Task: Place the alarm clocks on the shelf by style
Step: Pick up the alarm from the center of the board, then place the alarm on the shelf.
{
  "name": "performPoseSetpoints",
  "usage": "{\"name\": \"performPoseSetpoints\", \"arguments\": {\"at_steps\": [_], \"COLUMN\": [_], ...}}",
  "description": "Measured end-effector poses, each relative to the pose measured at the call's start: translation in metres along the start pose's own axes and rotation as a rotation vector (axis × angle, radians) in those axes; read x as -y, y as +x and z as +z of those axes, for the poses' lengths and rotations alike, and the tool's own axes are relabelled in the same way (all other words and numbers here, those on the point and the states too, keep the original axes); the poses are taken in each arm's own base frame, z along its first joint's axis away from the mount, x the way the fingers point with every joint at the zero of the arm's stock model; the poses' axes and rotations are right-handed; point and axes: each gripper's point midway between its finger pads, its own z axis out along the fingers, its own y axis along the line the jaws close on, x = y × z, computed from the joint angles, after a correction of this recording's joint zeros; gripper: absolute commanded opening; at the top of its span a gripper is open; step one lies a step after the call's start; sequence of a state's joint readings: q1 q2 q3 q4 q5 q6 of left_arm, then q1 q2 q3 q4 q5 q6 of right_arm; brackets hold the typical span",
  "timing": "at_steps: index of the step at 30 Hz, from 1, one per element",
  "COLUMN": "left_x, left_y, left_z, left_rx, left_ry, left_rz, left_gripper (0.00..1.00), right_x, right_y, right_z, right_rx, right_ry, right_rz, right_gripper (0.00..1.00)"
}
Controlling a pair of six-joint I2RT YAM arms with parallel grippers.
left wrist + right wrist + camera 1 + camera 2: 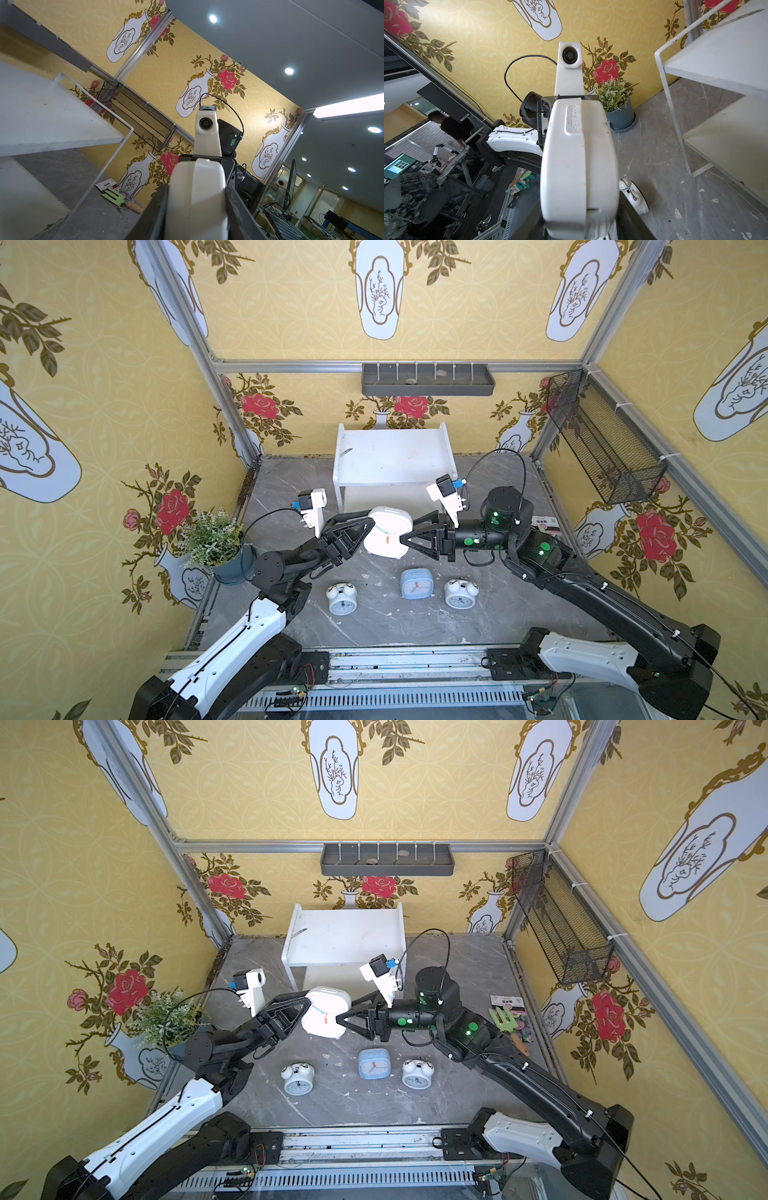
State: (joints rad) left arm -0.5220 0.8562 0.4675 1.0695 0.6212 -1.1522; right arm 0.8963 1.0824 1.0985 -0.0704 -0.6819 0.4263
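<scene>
White clock (pixel 388 533) hangs clamped between left fingers (pixel 159 214); right fingers (pixel 417 542) straddle its opposite edge, grip unclear.

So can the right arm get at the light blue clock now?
Probably not yet: the right gripper is busy at the white clock held by the left gripper. The light blue clock sits uncovered nearby, so once freed, likely yes.

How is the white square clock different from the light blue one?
The white clock is gripped by the left arm's fingers, the right arm's fingers at its other side; the light blue clock sits untouched on the table. The white clock is before the shelf; the light blue clock beside a twin-bell clock. Both are rounded squares.
</scene>
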Motion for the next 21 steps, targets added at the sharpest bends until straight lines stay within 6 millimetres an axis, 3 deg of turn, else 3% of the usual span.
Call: {"name": "performPoseSetpoints", "arguments": {"at_steps": [2,3,4,7,9,14,19,21], "left_x": [0.001,0.001,0.002,0.002,0.003,0.004,0.026,0.021], "left_y": [-0.001,-0.001,-0.002,-0.004,-0.006,-0.022,-0.063,-0.081], "left_z": [0.0,0.0,0.0,-0.001,-0.002,-0.012,-0.03,-0.044], "left_rx": [0.002,0.004,0.006,0.013,0.023,0.077,0.197,0.267], "left_ry": [0.004,0.005,0.007,0.007,0.004,-0.061,-0.251,-0.397], "left_rz": [0.001,0.002,0.005,0.009,0.015,0.035,0.128,0.141], "left_gripper": [0.0,0.08,0.18,0.64,0.77,0.86,0.93,0.92], "right_x": [-0.001,-0.002,-0.003,-0.003,-0.003,-0.001,0.024,0.035], "right_y": [-0.001,-0.002,-0.003,-0.007,-0.012,-0.049,-0.107,-0.122], "right_z": [0.0,0.0,-0.001,-0.001,-0.001,-0.009,-0.017,-0.013], "right_rx": [-0.002,-0.002,0.0,0.001,-0.002,0.035,0.081,0.072], "right_ry": [-0.006,-0.008,-0.009,-0.01,-0.008,0.017,0.077,0.089], "right_rz": [0.008,0.007,0.005,-0.004,-0.006,-0.073,-0.162,-0.193], "right_gripper": [0.4,0.39,0.39,0.39,0.38,0.39,0.39,0.39]}}
